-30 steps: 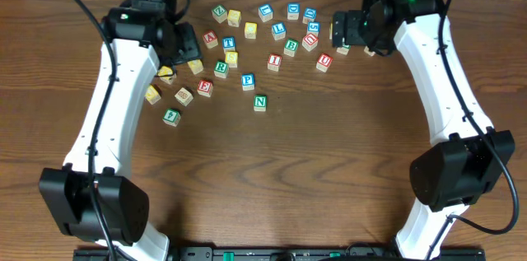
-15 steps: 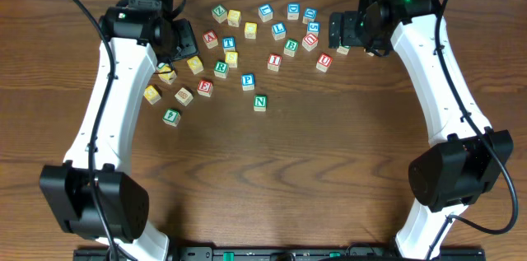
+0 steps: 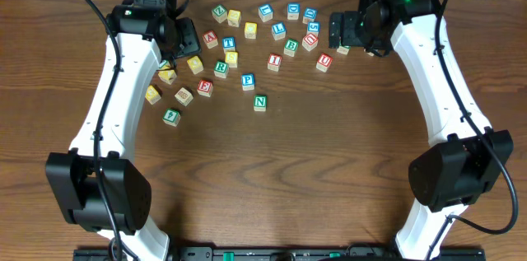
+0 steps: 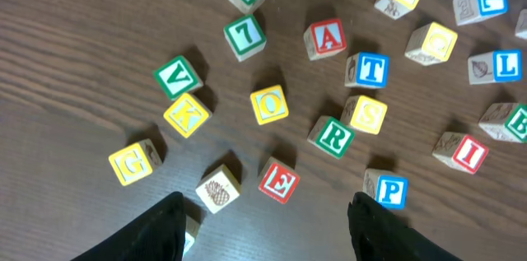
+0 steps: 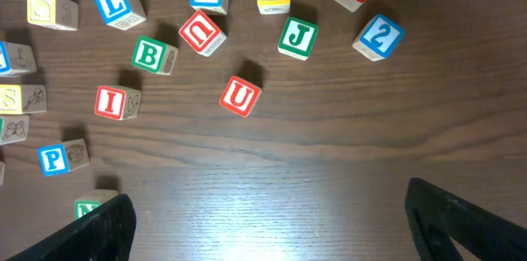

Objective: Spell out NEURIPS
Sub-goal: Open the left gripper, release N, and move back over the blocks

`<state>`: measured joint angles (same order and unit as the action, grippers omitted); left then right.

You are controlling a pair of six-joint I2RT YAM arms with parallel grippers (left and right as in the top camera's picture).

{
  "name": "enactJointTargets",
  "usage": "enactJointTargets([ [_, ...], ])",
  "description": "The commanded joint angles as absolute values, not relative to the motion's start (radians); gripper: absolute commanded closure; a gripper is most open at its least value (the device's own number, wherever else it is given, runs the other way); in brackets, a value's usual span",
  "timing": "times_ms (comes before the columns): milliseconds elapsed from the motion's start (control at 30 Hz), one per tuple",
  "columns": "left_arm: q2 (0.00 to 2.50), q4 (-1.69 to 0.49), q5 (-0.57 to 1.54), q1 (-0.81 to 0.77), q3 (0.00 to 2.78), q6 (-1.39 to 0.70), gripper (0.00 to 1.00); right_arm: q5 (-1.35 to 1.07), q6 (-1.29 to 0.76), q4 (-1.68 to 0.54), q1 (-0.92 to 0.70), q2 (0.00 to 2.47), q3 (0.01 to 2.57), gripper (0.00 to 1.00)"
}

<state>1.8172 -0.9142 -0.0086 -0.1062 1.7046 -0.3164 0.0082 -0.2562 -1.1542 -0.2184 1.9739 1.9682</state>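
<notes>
The letter cubes lie scattered at the back of the table: green N (image 3: 260,103), blue P (image 3: 248,81), red E (image 3: 204,88), green R (image 3: 221,68), red I (image 3: 274,61), red U (image 3: 324,62) and a yellow S (image 3: 231,58). My left gripper (image 3: 181,47) hovers above the left of the cluster, open and empty (image 4: 268,228); E (image 4: 278,181), R (image 4: 332,136) and P (image 4: 387,188) show beyond its fingers. At the right of the cluster my right gripper (image 3: 342,30) is open wide and empty (image 5: 268,228), with U (image 5: 240,96) and I (image 5: 115,102) in sight.
Other lettered cubes crowd the same patch: A (image 4: 327,37), T (image 4: 366,69), O (image 4: 269,104), K (image 4: 186,114), G (image 4: 132,162), a second red U (image 5: 202,32), B (image 5: 152,55), J (image 5: 296,37). Bare wood (image 3: 272,179) stretches toward the front edge.
Both arms have shifted only slightly above the cluster. No cube has moved and both grippers remain open.
</notes>
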Motion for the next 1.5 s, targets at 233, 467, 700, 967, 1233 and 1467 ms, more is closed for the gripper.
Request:
enactJointTargets([
  [233,1.839,-0.910,-0.065,-0.103,1.718,-0.280,0.37,0.016,-0.270,-1.153,-0.224,1.982,1.979,0.01],
  [467,1.839,-0.919,-0.065,-0.101,1.718,-0.266,0.37,0.016,-0.270,-1.152,-0.224,1.982,1.979,0.01],
  [700,1.840,-0.920,-0.064,-0.101,1.717,-0.266,0.37,0.008,-0.277,-1.152,-0.224,1.982,1.979,0.01],
  [967,1.844,-0.916,-0.064,-0.101,1.711,-0.267,0.37,-0.015,-0.278,-1.151,-0.224,1.982,1.979,0.02],
  [1233,1.858,-0.911,-0.020,-0.102,1.707,-0.274,0.37,-0.018,-0.300,-1.143,-0.224,1.982,1.979,0.02],
  [1467,1.875,-0.902,-0.007,-0.109,1.706,-0.275,0.37,-0.018,-0.300,-1.139,-0.224,1.982,1.979,0.02],
])
